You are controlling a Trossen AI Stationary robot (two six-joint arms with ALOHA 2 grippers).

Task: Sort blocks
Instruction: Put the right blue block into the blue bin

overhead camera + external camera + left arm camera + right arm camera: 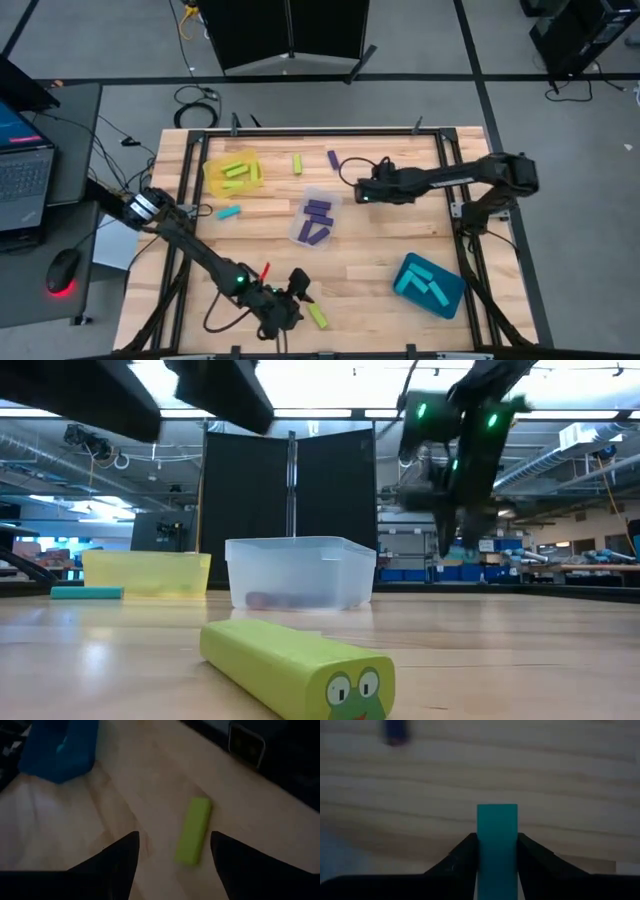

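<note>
You are seeing three trays lying across the table (370, 270): one (233, 172) at the far left, one (316, 218) in the middle, one (430, 284) at the near right. A block (317, 316) is lying at the near edge, just beside the left gripper (300, 285).

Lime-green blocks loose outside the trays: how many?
2: one lime-green block near the yellow tray, another before the open left claw; arms may hide more.
</note>
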